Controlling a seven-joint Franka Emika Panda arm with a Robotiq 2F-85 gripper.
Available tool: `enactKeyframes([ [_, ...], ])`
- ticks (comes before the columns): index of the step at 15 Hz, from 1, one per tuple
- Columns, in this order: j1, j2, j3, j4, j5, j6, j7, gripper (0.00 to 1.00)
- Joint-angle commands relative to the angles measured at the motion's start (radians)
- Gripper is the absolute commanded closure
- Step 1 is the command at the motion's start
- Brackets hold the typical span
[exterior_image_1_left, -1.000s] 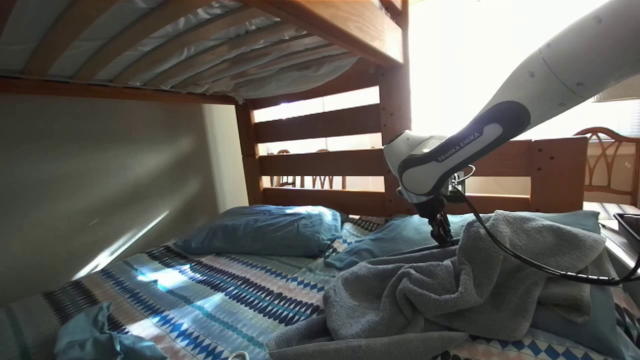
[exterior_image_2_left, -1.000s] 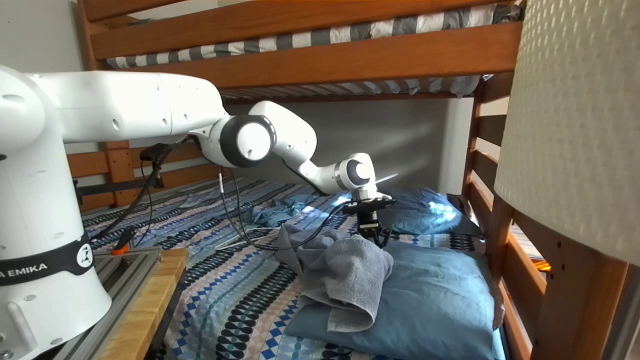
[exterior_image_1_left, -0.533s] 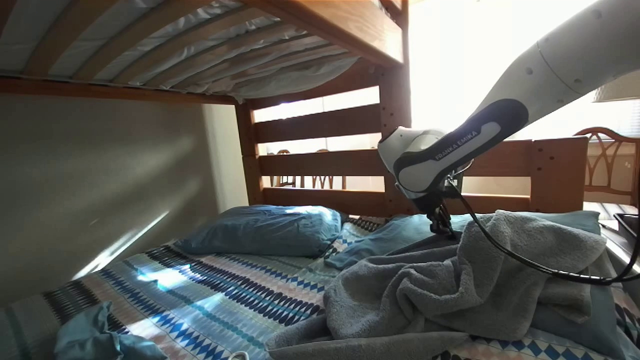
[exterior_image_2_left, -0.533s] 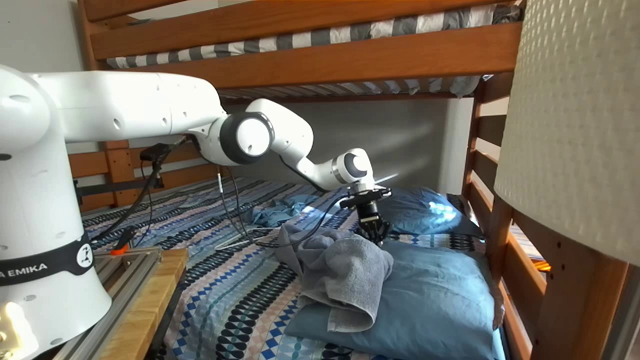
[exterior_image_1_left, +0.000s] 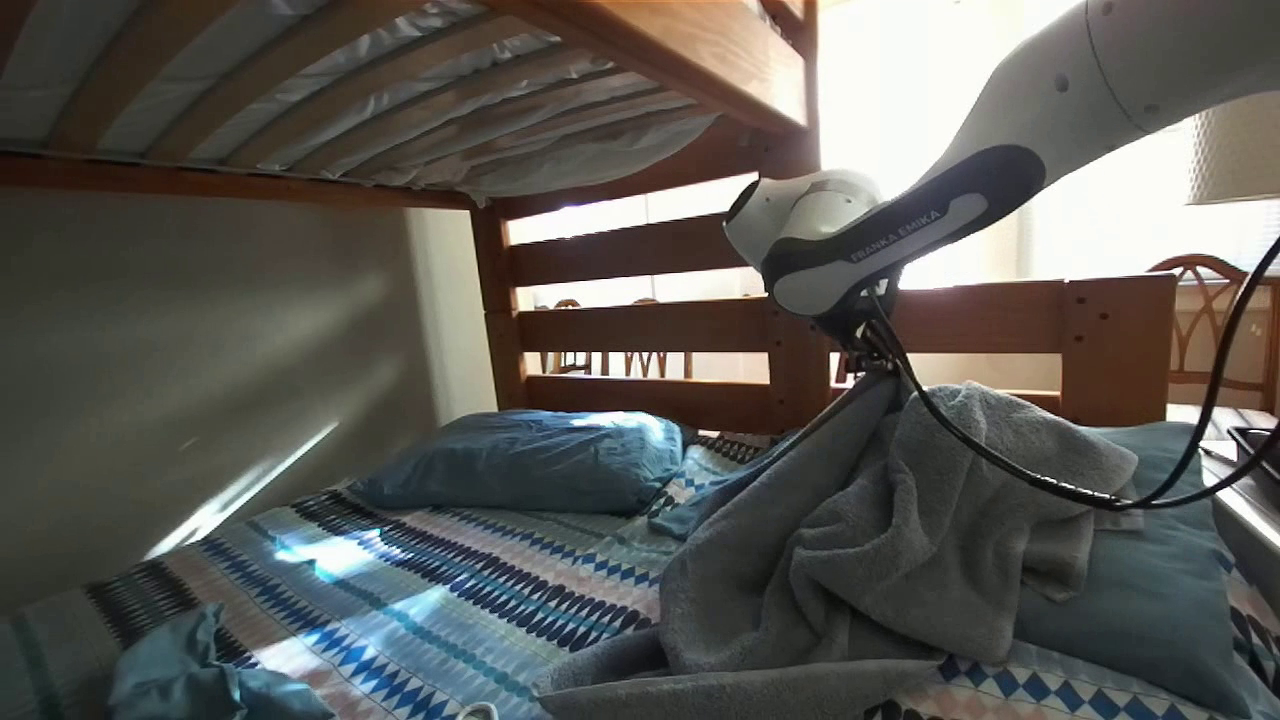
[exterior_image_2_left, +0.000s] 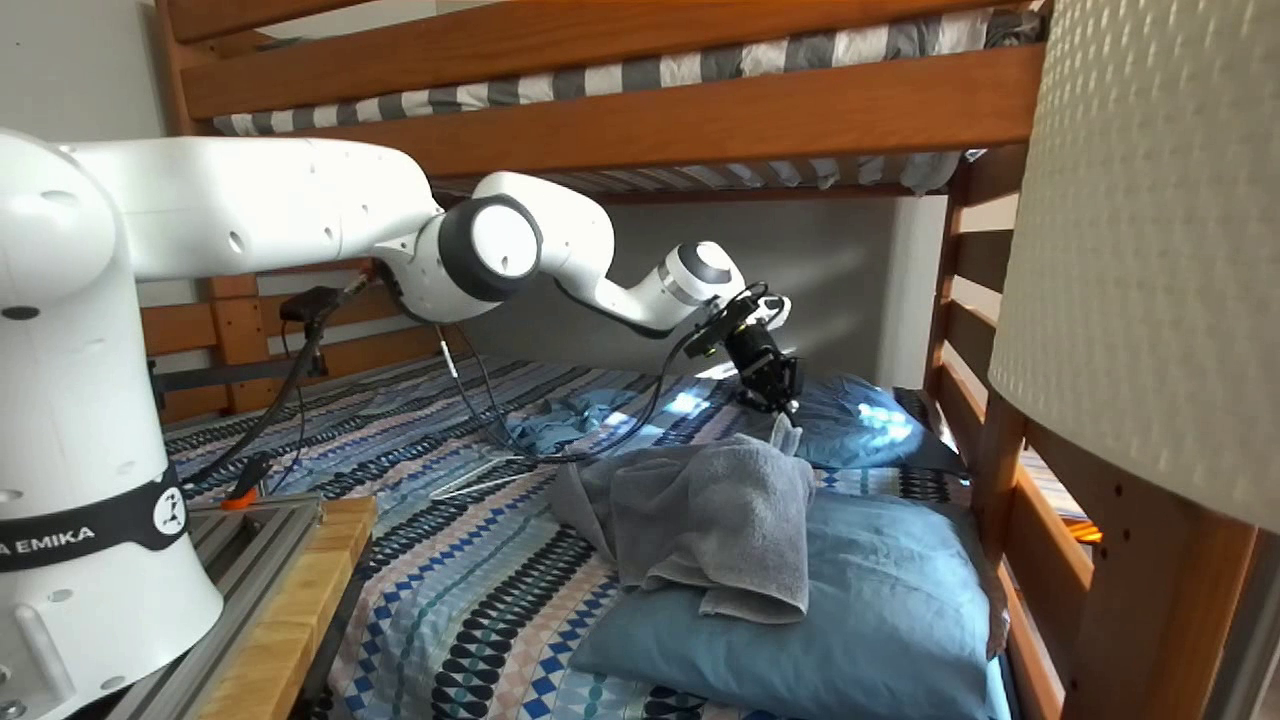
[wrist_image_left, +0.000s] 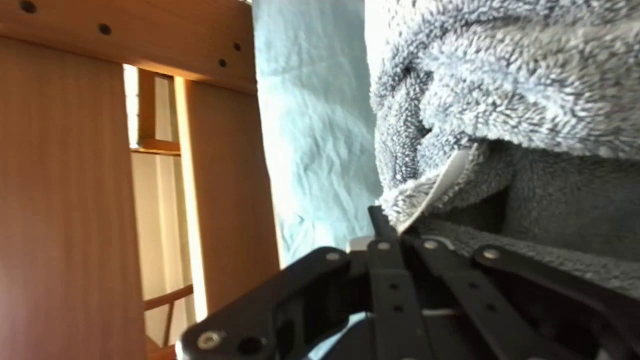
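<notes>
Grey cloth (exterior_image_2_left: 710, 515) (fluffy, rumpled), pinched by the gripper (exterior_image_2_left: 786, 406), lies partly over a blue pillow (exterior_image_2_left: 885, 600).

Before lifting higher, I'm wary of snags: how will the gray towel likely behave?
The gray towel looks floppy: it drapes in loose folds from the end effector. Its fuzzy pile may drag on the blue pillow beneath. Pinched at one spot, its far end could trail across the patterned sheet.

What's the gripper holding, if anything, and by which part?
The gripper pinches the gray towel by an edge, at the end of a pale strip; whether that's a corner, I can't tell.
</notes>
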Motion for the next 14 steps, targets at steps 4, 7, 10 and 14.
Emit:
enactKeyframes([
  [4,0.007,-0.042,-0.092,0.001,-0.064,-0.011,0.248,0.99],
  [7,0.004,-0.038,-0.113,0.001,-0.064,-0.024,0.400,0.99],
  [10,-0.009,-0.016,-0.088,-0.004,-0.052,0.108,0.389,0.99],
  [14,-0.017,0.000,-0.074,-0.010,-0.052,0.378,0.350,0.99],
])
